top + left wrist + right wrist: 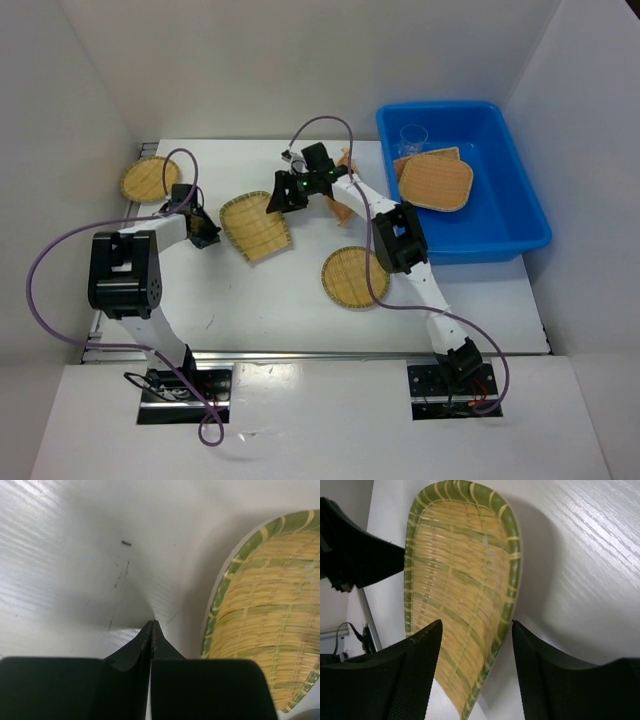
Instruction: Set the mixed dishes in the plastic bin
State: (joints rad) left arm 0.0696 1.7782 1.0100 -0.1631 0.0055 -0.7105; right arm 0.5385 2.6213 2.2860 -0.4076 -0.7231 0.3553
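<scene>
A fan-shaped woven tray (pixel 256 228) with a green rim lies mid-table. My right gripper (pixel 278 200) hangs open over its right edge; in the right wrist view the tray (pixel 460 580) has its rim between the spread fingertips (pixel 422 645) of the gripper (pixel 476 625), untouched. My left gripper (pixel 205 232) is shut and empty just left of that tray (pixel 270 610), its tips (pixel 152 625) near the table. The blue plastic bin (pixel 520 215) at the right holds a rounded-square tray (pixel 436 182) and a clear cup (pixel 413 136).
One round tray (pixel 150 178) lies at the far left, another (pixel 355 277) near the right arm. A tan tray (pixel 345 160) is partly hidden behind the right arm. White walls close in the table on the left, back and right.
</scene>
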